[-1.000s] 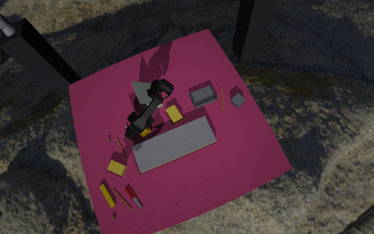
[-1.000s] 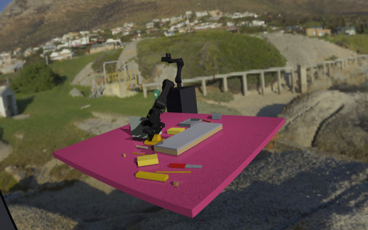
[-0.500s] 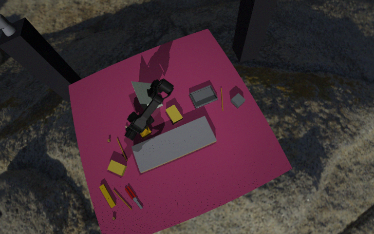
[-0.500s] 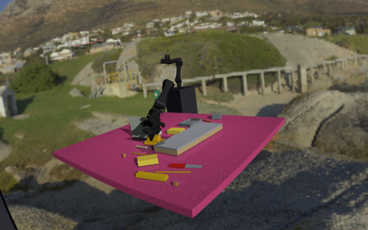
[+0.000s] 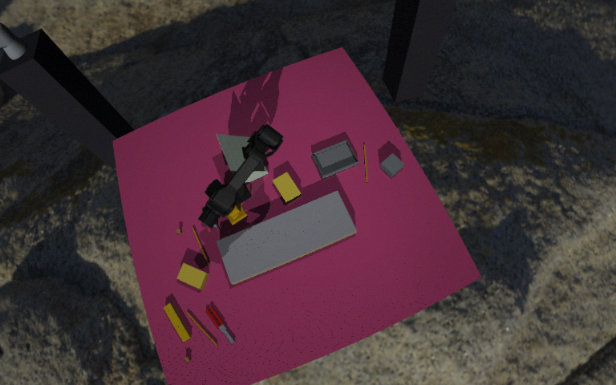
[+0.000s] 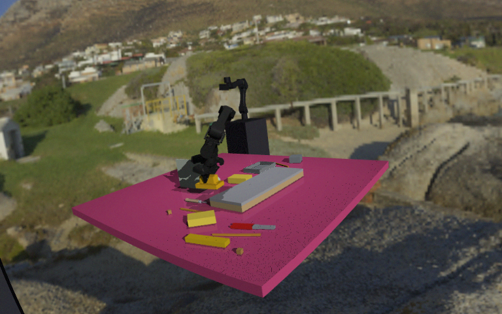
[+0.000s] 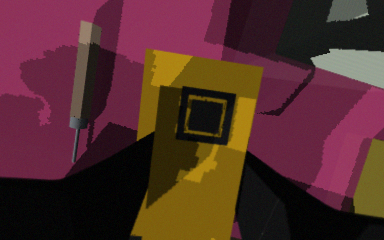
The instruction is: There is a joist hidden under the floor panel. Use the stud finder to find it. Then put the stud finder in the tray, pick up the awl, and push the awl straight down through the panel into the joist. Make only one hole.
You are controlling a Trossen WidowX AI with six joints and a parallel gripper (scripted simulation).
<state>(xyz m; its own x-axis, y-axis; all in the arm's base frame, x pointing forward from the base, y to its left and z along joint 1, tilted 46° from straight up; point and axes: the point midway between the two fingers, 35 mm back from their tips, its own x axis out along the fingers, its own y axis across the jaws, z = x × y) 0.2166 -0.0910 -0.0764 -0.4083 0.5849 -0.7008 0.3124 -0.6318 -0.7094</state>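
Note:
The yellow stud finder [image 5: 237, 215] [image 6: 210, 182] [image 7: 200, 175] has a dark square on its top and stands on the pink table beside the panel's left end. My gripper [image 7: 193, 142] is shut on the stud finder, one finger on each side of it. The awl [image 6: 193, 201] [image 7: 86, 75] lies on the table left of the stud finder in the wrist view, with a pale handle and a thin metal shaft. The grey floor panel [image 5: 290, 236] [image 6: 259, 189] lies flat. The grey tray [image 5: 336, 160] [image 6: 259, 167] stands beyond it, empty. The joist is hidden.
Yellow blocks [image 5: 286, 187] [image 5: 192, 276] [image 6: 240, 178] and a long yellow bar [image 5: 176, 322] [image 6: 207, 240] lie around. A red-handled tool [image 5: 220, 323] [image 6: 242, 226], thin sticks and a grey block [image 5: 391, 165] [image 6: 295, 158] are also there. A pale green angled piece [image 5: 233, 151] stands under the arm.

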